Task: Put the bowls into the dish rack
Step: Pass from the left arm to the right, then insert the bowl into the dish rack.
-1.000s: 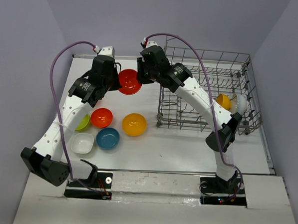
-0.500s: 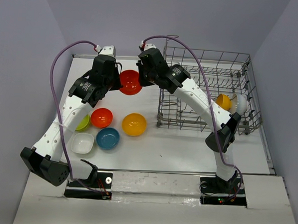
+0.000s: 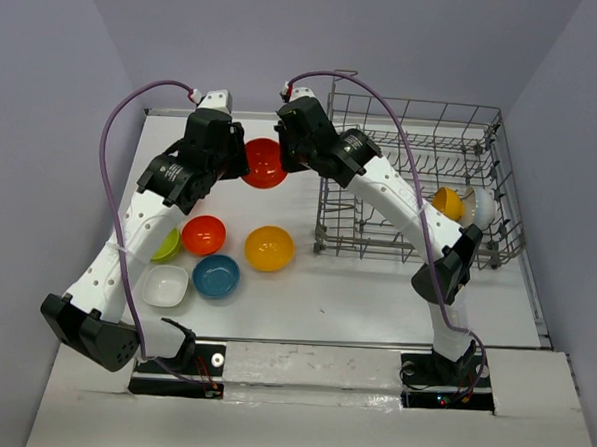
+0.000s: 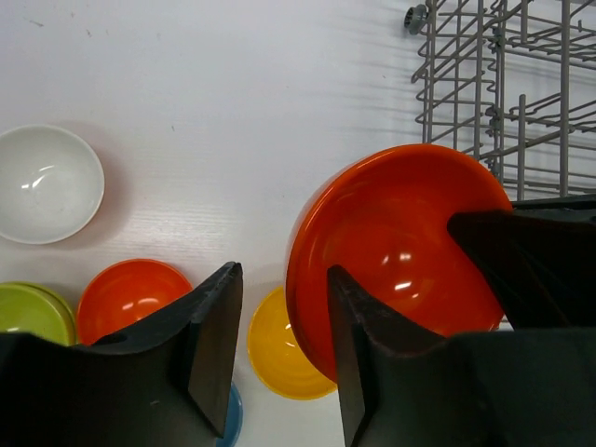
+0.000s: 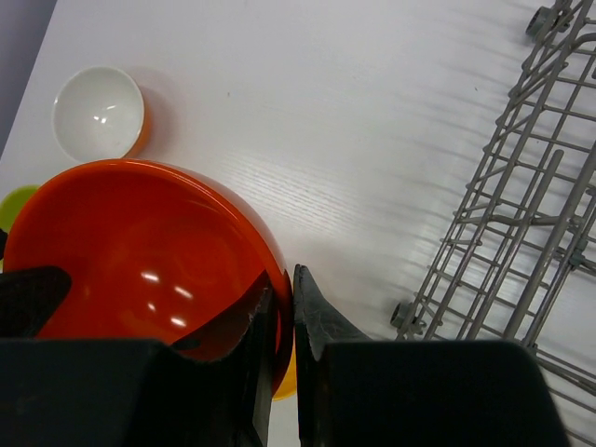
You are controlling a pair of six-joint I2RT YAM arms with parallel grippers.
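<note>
The white table (image 3: 375,288) carries the dish rack (image 3: 433,140) on its right half, the grey wire basket standing flat with its long side running toward the far edge. On the left half, five bowls sit upright in a loose cluster. A lime green bowl (image 3: 165,245) is partly hidden by the arm above it and touches a red-orange bowl (image 3: 204,235). An orange-yellow bowl (image 3: 269,248) sits just beside the rack's near left corner. In front lie a blue bowl (image 3: 217,276) and a squarish white bowl (image 3: 164,286) (side by side, nearly touching). A round white bowl (image 4: 47,183) sits alone, farther back.
</note>
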